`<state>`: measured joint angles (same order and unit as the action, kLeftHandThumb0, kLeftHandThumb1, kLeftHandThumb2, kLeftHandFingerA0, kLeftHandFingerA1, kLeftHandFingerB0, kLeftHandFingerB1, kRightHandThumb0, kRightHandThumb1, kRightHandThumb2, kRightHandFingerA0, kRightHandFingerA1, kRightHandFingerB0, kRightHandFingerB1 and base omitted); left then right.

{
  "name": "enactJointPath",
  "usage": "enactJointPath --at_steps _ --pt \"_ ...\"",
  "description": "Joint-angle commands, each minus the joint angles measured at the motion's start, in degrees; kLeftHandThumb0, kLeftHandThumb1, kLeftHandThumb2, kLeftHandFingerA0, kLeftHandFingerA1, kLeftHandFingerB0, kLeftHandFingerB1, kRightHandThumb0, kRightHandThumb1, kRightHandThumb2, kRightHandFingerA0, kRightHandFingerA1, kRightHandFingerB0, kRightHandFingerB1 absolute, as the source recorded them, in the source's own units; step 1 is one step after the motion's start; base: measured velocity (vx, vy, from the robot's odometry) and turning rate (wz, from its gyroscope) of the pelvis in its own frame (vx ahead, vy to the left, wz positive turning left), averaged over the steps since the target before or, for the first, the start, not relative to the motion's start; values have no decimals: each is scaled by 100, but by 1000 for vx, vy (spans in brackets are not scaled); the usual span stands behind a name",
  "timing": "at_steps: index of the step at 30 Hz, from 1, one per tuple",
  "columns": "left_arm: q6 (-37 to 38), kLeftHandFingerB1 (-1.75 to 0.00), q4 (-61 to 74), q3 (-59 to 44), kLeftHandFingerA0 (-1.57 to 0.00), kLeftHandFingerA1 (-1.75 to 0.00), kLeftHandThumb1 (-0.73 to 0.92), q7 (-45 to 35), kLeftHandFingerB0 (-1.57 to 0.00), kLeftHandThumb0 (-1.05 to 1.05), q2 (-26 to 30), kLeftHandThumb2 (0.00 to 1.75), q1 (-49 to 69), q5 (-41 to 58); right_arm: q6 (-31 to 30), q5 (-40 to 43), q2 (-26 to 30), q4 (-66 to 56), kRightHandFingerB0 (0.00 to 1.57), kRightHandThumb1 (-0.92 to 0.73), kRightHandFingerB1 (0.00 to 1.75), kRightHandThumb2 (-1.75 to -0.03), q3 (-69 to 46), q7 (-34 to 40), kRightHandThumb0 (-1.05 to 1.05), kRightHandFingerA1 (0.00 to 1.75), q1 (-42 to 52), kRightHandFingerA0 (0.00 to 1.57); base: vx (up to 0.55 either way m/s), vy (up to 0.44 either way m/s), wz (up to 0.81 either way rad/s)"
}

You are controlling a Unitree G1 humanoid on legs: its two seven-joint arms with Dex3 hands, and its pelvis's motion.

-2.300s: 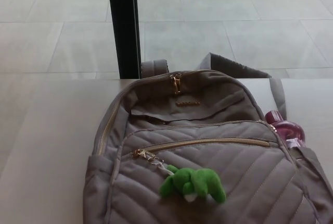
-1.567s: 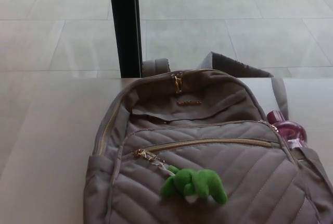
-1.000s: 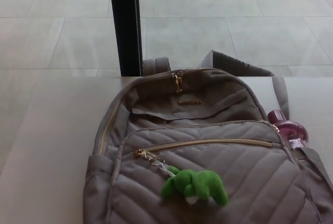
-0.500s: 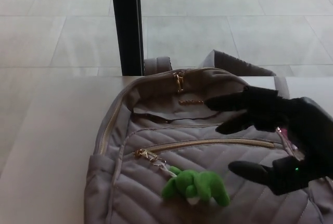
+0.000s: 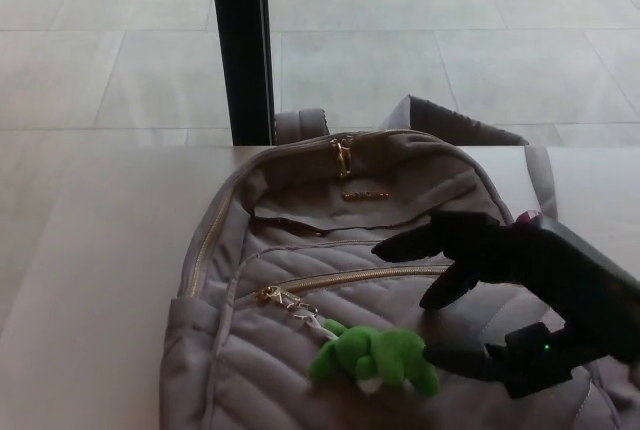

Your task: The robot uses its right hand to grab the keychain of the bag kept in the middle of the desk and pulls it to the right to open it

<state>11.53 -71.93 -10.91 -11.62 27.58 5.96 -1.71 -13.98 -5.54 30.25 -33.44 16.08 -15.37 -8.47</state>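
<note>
Head view: grey bag (image 5: 380, 280) on pale desk (image 5: 100, 280), tiled floor (image 5: 450, 40) beyond; right hand (image 5: 500, 295) fingers (image 5: 405, 243) wide, empty.

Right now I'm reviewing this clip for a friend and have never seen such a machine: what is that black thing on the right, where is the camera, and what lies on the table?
The camera sits on a humanoid robot's head, looking down at a desk. The black shape is the robot's right hand, a thumb and two thick fingers, spread open and holding nothing. It hovers over a grey quilted backpack lying on the desk. A green plush keychain hangs from the gold zipper pull of the front pocket; the thumb tip is right beside the plush, not gripping it. The zipper looks closed. The left hand does not show.
</note>
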Motion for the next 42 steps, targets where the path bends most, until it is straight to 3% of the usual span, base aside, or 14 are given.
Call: enactJointPath --at_steps 1,5,6,7,12,20,23,31,32,33,37,38,42 --pt "196 -41 -36 131 -63 -60 69 91 -51 -64 193 61 32 -140 -128 -822 16 -198 52 -59 45 -59 259 -14 -69 75 101 74 0 0 0" --pt "333 -41 -18 87 -57 -56 70 0 -48 -67 184 62 80 -48 63 -983 -145 -195 52 -60 47 -59 460 20 -73 83 184 74 0 0 0" --pt "332 -53 -7 78 -51 -64 55 -17 -41 -67 186 94 88 -31 44 -1040 -164 -232 51 -62 47 -59 505 6 -76 82 215 74 0 0 0" --pt "323 -40 -9 103 -58 -57 71 5 -48 -66 189 61 81 -57 28 -1050 -157 -267 50 -63 46 -60 531 -49 -77 80 235 73 0 0 0" --pt "316 -40 -86 87 -58 -55 72 -76 -47 -69 209 62 68 -18 -57 -1277 -42 -483 48 -63 42 -59 616 -258 -77 69 359 67 0 0 0" --pt "263 -40 -68 318 -61 -55 75 142 -48 -69 252 63 37 -199 -122 -2466 537 -431 41 -65 47 -60 545 -304 -81 73 524 67 0 0 0" --pt "336 -43 -26 378 -62 -58 76 146 -48 -68 268 63 87 -234 -318 -2578 446 -436 42 -67 43 -60 496 -210 -70 74 729 70 0 0 0" --pt "342 -41 -55 446 -63 -56 77 226 -48 -68 225 63 39 -247 -305 -2954 -15 -441 42 -68 44 -61 783 -199 -67 77 815 81 0 0 0" --pt "356 -55 -57 449 -58 -65 61 237 -41 -66 225 99 39 -253 -257 -2977 -68 -427 44 -68 43 -61 815 -184 -66 78 807 83 0 0 0" --pt "349 -41 -61 434 -64 -55 77 228 -47 -66 218 63 36 -234 -234 -3010 -140 -433 43 -65 43 -61 864 -204 -65 78 798 84 0 0 0" --pt "396 -42 -55 419 -66 -55 79 250 -49 -68 202 64 42 -227 -156 -3156 -403 -372 46 -65 43 -60 1075 -170 -64 77 817 90 0 0 0" --pt "412 -56 -38 374 -60 -65 62 246 -43 -67 188 100 55 -178 33 -3176 -447 -254 46 -63 44 -59 1089 -14 -62 78 868 91 0 0 0" --pt "398 -54 -12 323 -55 -64 65 219 -39 -66 176 102 67 -143 72 -3290 -497 -95 45 -64 46 -60 1034 -10 -66 82 932 90 0 0 0"
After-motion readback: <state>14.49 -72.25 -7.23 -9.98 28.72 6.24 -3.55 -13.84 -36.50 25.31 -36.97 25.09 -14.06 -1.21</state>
